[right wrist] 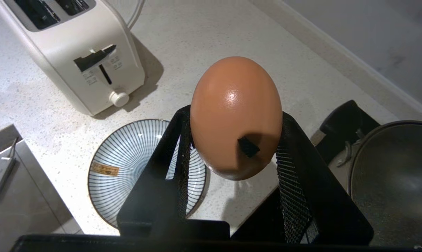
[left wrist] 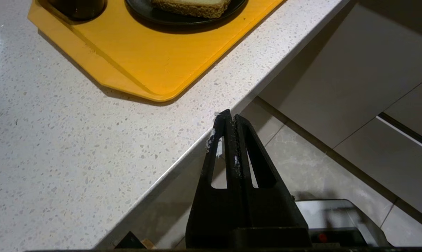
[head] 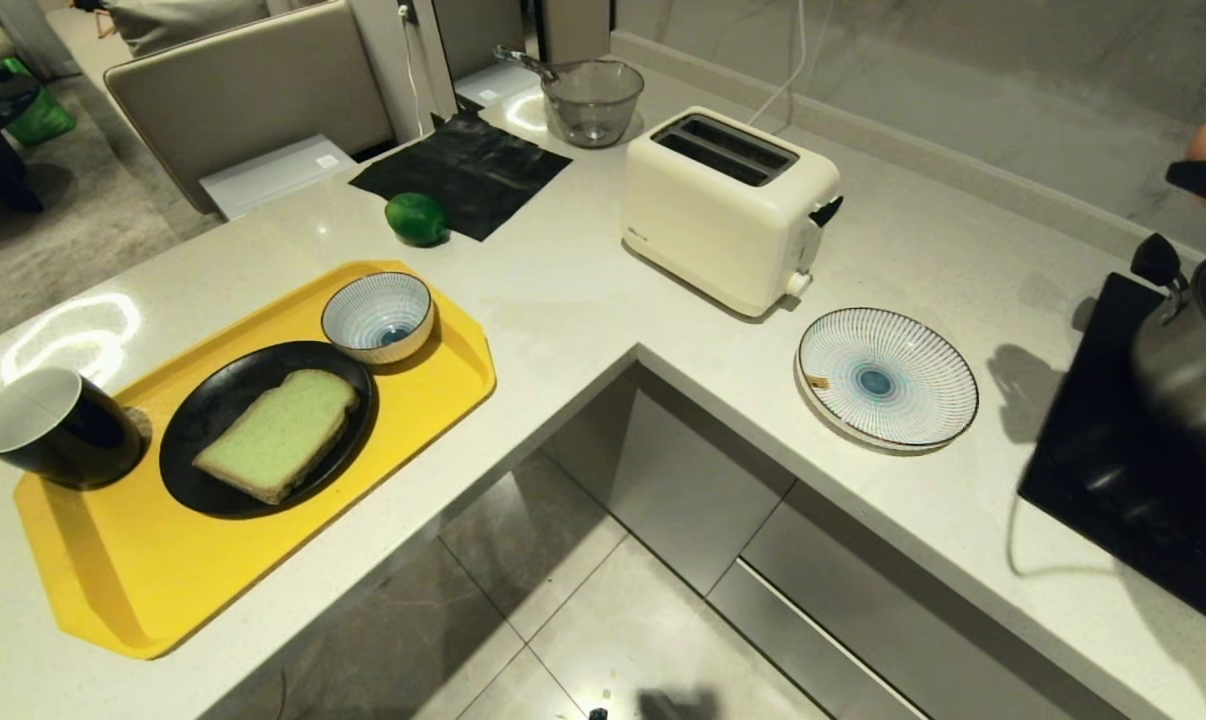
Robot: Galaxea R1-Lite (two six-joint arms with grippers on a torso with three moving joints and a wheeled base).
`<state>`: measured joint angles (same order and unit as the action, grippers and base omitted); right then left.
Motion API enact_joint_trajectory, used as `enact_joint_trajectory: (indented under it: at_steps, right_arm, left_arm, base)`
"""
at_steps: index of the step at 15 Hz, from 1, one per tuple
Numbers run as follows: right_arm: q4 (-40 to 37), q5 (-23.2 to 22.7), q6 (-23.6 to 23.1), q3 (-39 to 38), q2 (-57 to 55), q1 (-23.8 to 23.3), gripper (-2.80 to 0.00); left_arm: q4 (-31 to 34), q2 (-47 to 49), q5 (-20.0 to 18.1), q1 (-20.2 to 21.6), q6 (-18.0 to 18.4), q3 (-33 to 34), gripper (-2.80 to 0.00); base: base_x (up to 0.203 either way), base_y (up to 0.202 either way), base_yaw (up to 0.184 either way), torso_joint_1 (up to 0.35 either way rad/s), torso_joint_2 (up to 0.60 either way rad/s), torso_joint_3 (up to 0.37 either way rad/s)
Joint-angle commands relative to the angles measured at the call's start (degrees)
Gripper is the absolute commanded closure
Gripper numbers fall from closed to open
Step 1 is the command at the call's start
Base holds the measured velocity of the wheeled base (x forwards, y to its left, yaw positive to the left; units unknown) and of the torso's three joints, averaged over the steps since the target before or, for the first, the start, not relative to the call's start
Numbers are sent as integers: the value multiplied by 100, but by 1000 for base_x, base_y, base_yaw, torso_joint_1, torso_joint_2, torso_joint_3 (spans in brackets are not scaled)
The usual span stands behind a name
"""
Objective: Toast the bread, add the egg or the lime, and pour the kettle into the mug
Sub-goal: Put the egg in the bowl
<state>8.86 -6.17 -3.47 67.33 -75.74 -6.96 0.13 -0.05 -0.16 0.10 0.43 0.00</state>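
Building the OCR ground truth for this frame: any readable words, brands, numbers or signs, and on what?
No text here can be read.
Cream two-slot toaster: small grey brand mark low on its side, too small to read.
Same toaster, end panel: faint markings beside the lever slot, too blurred.
Blue-and-white striped ceramic plate: small tan sticker with dark print, unreadable.
Nothing else carries lettering.

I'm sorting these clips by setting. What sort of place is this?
Most likely a home-style kitchen: a pale stone L-shaped counter carries a cream toaster, a black cooktop with a pot, and a yellow tray holding bread and a mug.
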Motion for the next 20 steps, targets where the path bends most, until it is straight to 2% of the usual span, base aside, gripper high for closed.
enact_joint_trajectory:
  at_steps: [1, 20]
  right_arm:
    - [1, -16, -13, 0, 15, 2, 0]
    - [1, -384, -146, 26, -171, 2, 0]
  left_arm:
    - [3, -4, 6, -1, 1, 0, 0]
    - [4, -4, -1, -1, 1, 0, 0]
  base:
    - [0, 0, 0, 0, 0, 0]
    - [-1, -9, 165, 3, 3, 2]
